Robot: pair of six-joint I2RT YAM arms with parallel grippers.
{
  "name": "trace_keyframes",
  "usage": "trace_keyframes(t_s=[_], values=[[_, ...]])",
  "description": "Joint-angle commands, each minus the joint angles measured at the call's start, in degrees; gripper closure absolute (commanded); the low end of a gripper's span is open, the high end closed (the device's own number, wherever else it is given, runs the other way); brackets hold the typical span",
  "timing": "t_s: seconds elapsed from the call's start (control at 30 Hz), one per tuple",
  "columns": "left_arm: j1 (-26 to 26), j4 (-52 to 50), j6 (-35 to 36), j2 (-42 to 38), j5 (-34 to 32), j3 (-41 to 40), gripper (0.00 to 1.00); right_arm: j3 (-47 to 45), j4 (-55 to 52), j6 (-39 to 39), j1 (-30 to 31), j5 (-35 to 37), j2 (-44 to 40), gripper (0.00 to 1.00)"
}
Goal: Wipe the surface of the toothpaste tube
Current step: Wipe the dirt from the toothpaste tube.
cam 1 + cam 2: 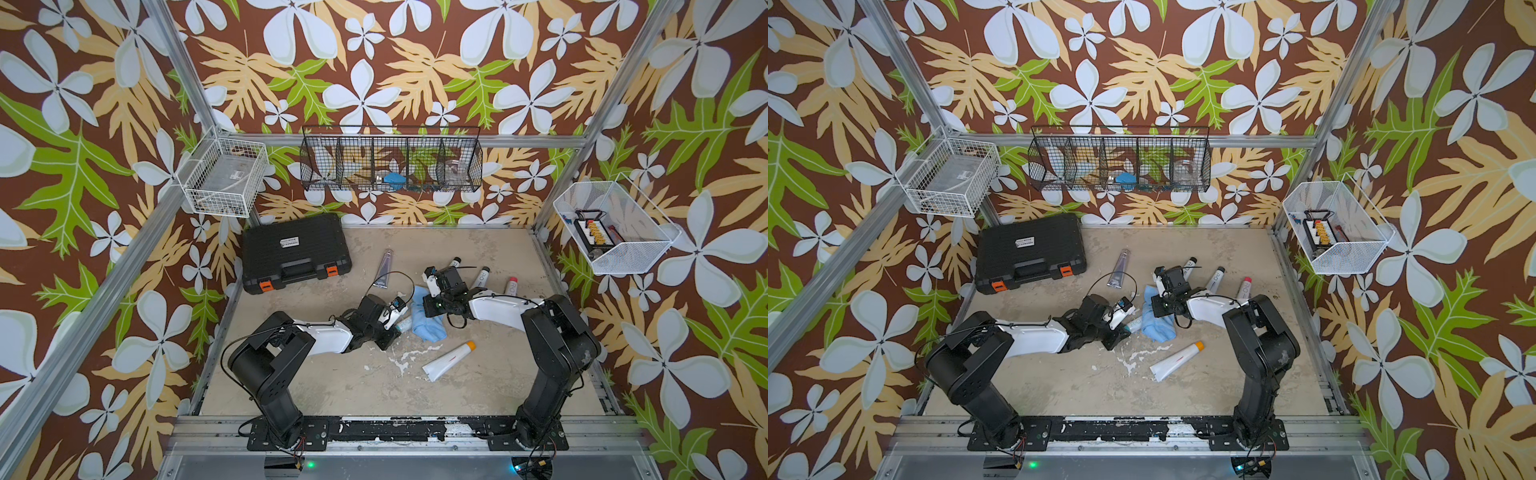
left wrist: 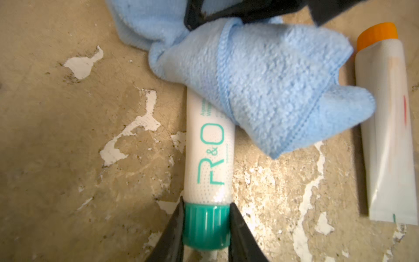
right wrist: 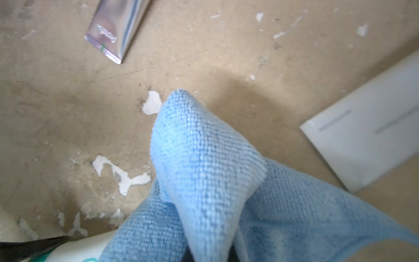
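The toothpaste tube (image 2: pixel 208 158) is white with teal "R&O" lettering and lies on the tabletop. My left gripper (image 2: pixel 206 224) is shut on its teal cap, one black finger on each side. A light blue cloth (image 2: pixel 260 79) is draped over the tube's far end. My right gripper (image 3: pixel 210 251) is shut on that cloth (image 3: pixel 204 170), whose folds hide the fingertips. In a top view the left gripper (image 1: pixel 397 328), tube (image 1: pixel 405 323), cloth (image 1: pixel 428 324) and right gripper (image 1: pixel 426 309) meet at mid-table.
A white tube with an orange cap (image 1: pixel 449 360) lies just in front of the cloth. A silver tube (image 1: pixel 385 268) and other tubes (image 1: pixel 482 276) lie behind. A black case (image 1: pixel 295 251) sits at the back left. Wire baskets hang on the walls.
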Motion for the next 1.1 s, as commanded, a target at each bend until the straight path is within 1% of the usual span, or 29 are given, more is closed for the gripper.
trace_keyframes(t_s=[0.0, 0.13, 0.3, 0.53, 0.7, 0.8, 0.93, 1.07], values=[[0.11, -0.62, 0.13, -0.23, -0.84, -0.03, 0.82, -0.22, -3.49, -0.38, -0.25, 1.85, -0.47, 1.00], [0.11, -0.73, -0.06, -0.05, -1.02, 0.14, 0.82, -2.21, -0.75, 0.99, 0.42, -2.75, -1.39, 1.00], [0.09, -0.84, -0.29, 0.29, -1.30, 0.40, 0.83, -3.62, 1.41, 2.23, 4.55, -4.09, -2.33, 1.00], [0.16, -1.03, -0.50, 0.70, -1.48, 0.84, 0.83, -4.83, 4.27, 5.90, 9.27, -6.42, -2.18, 1.00], [0.16, -0.58, -0.51, 0.31, -1.48, 0.60, 0.84, -6.18, 7.76, 9.18, 10.90, -10.16, -2.13, 1.00], [0.16, -0.58, -0.61, 0.15, -1.54, 0.43, 0.84, -7.06, 8.82, 10.12, 11.05, -10.46, -2.94, 1.00], [0.16, -0.47, -0.59, -0.03, -1.48, 0.23, 0.84, -7.11, 8.19, 9.38, 11.00, -10.04, -3.16, 1.00], [0.16, -0.28, -0.66, -0.39, -1.48, -0.02, 0.84, -7.95, 8.12, 8.52, 10.58, -8.15, -2.52, 1.00]])
